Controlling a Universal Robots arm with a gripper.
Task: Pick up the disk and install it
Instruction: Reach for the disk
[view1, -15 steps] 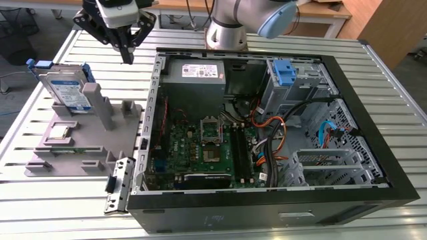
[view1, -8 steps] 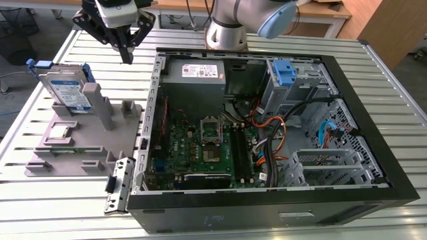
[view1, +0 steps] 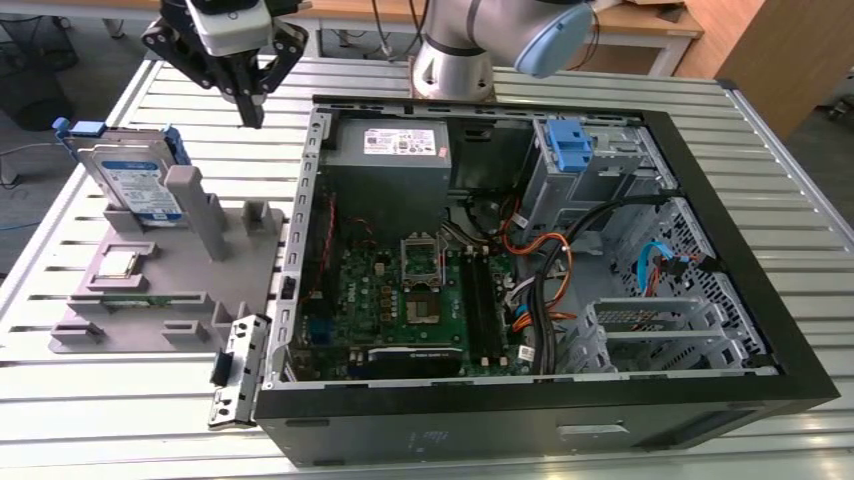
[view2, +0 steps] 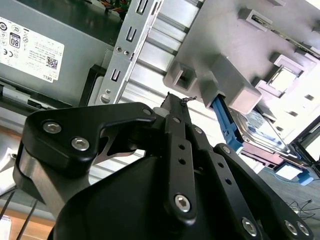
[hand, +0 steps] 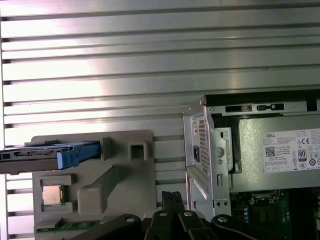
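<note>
While the black two-fingered claw hung above the ribbed aluminium tabletop, its fingers were pressed together with nothing between them. The flat rectangular silver disk, with its blue-and-white label and blue plastic rails, stood on edge lower than the claw and toward the exterior view's left of it, apart from the fingertips and untouched. It sat slotted upright in a grey moulded plastic holder that lay flat on the tabletop beneath and in front of the claw. A small square silver processor chip rested in a recess of that holder, farther from the claw than the disk.

In the first wrist view the closed claw pointed down at the holder's near edge, with the disk off to one side. In the second wrist view the claw tips met just short of the holder, and the disk's blue rail showed beyond it.

Toward the exterior view's right of the claw lay an open black tower computer case. Inside it, a grey metal power-supply box with a white sticker was the part closest to the claw. A green motherboard lay lower down, and an upright blue plastic latch stood well beyond the power supply.
</note>
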